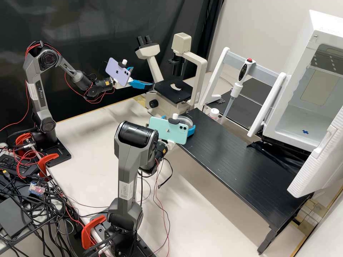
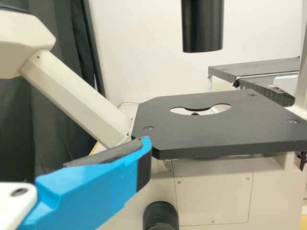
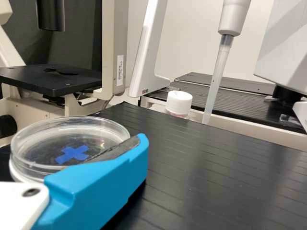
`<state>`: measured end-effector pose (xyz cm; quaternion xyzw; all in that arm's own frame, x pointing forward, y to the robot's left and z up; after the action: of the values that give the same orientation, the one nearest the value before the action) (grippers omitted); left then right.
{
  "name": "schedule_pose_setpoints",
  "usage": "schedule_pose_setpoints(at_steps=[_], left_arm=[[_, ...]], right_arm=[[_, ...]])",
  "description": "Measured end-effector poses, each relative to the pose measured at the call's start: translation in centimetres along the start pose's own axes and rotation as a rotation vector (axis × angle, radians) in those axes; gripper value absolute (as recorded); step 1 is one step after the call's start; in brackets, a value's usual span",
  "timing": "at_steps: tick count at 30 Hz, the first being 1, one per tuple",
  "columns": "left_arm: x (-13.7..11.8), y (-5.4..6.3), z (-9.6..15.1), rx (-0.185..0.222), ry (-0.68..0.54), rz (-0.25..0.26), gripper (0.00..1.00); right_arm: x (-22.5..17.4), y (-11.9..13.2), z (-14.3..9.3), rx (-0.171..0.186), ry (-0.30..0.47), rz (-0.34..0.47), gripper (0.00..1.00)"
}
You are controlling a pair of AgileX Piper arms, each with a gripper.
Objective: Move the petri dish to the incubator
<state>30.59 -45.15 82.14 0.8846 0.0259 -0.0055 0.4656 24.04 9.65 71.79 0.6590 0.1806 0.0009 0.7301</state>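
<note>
Toward the back, my left gripper [image 1: 142, 76] stands open beside the microscope stage; in the left wrist view, one finger of the left gripper [image 2: 144, 143] is before the stage's near corner. At the black shelf's microscope end, my right gripper [image 1: 181, 121] is shut on the clear petri dish [image 1: 185, 120]. In the right wrist view the dish [image 3: 72, 139], marked with a blue cross, lies against the finger of the right gripper [image 3: 139, 143], slightly tilted. Whether its base touches the shelf I cannot tell. The white incubator [image 1: 294, 117] stands open at the right, a blue cross on its floor.
The microscope [image 1: 171, 91] stands behind the shelf's end. The black shelf [image 1: 228, 157] runs from there toward the incubator. Behind it are a white-capped bottle [image 1: 214, 113] and a pipette [image 1: 236, 89] hanging on a rack. The incubator's door [image 1: 318, 164] juts over the shelf's right end.
</note>
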Motion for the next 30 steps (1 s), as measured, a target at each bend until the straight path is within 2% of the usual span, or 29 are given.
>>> schedule_pose_setpoints(at_steps=[22, 25, 30], left_arm=[[0.0, 0.0, 0.0, 0.0, 0.0, 0.0, 1.0], [0.0, 0.0, 0.0, 0.0, 0.0, 0.0, 1.0], [0.0, 0.0, 0.0, 0.0, 0.0, 0.0, 1.0]], right_arm=[[0.0, 0.3, 0.4, 0.011, -0.012, 0.01, 0.0], [-0.2, 0.8, 0.9, -0.002, -0.007, 0.009, 0.0], [-1.1, 2.5, 2.2, 0.011, -0.038, 0.055, 0.0]])
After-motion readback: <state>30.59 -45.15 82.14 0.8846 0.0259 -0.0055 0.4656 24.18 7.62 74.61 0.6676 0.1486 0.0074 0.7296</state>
